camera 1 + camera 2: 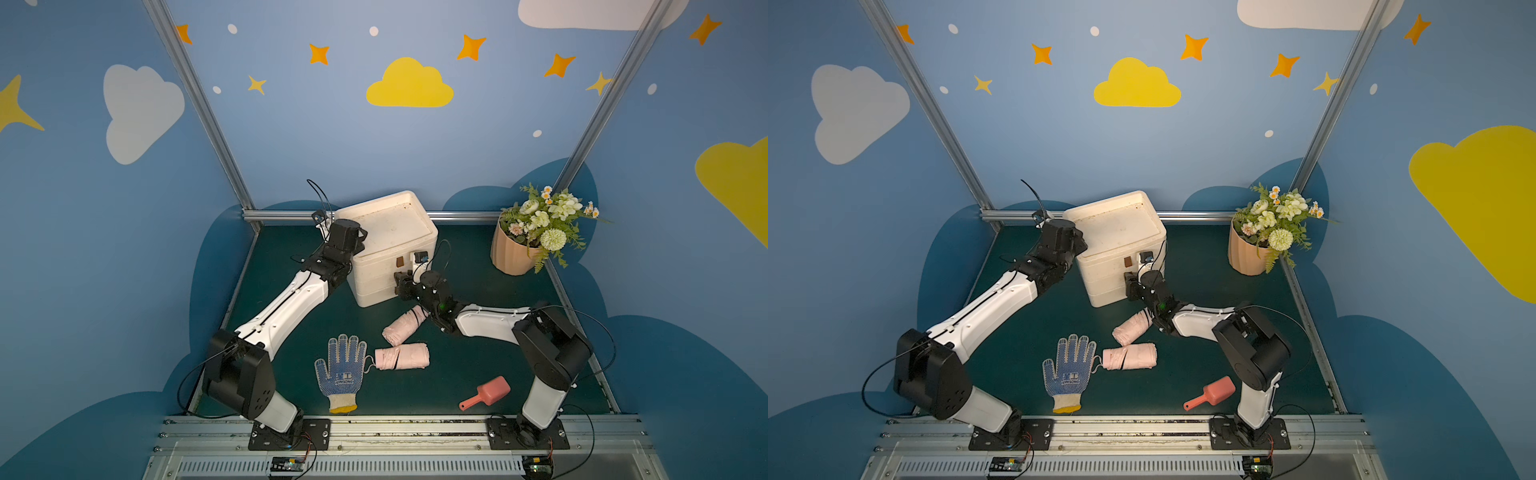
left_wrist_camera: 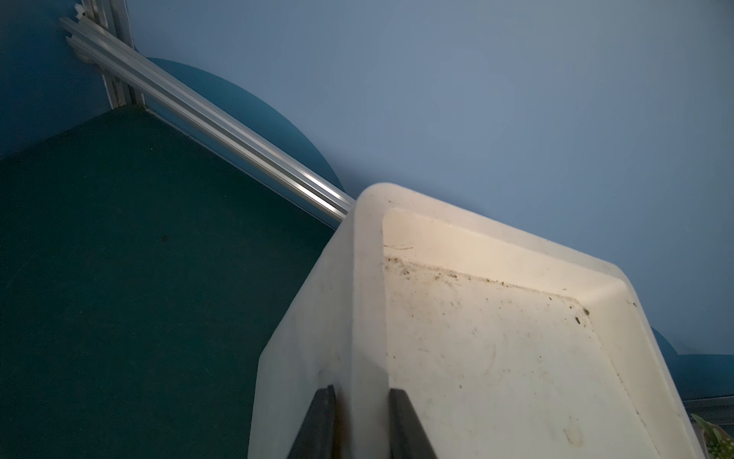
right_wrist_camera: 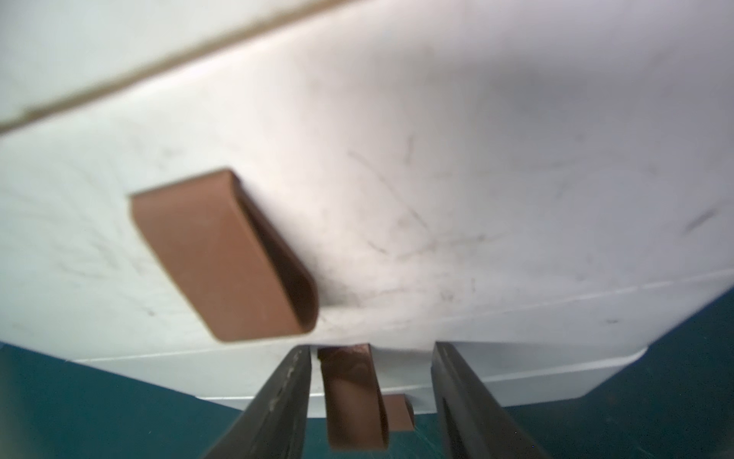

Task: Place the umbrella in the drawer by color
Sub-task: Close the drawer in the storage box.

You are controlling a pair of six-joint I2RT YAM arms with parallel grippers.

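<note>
Left gripper (image 2: 363, 391): fingers (image 2: 317, 421) clamped on the raised rim of the white drawer cabinet (image 1: 390, 245), one outside its wall and one inside the recessed top.
Right gripper (image 3: 371, 349): fingers (image 3: 278, 405) apart, straddling the brown pull tab (image 3: 353, 401) on the cabinet front. The tab is just beside one finger, with a clear gap to the other.
Other tabs: one above (image 3: 222, 254), one below (image 3: 399, 413).
Pink umbrellas: both folded, lying mid-bench in front of the cabinet. One (image 1: 405, 331) is angled, its end under the right wrist. The other (image 1: 402, 356) lies just beside it, toward the front edge.
Bench (image 1: 478, 374): dark green mat. A blue-dotted glove (image 1: 340, 372) lies beside the nearer umbrella, a pink scoop (image 1: 486, 392) near the front edge and a flower pot (image 1: 515, 253) at the back right corner.
Room: blue walls with painted clouds and stars, aluminium frame posts.
</note>
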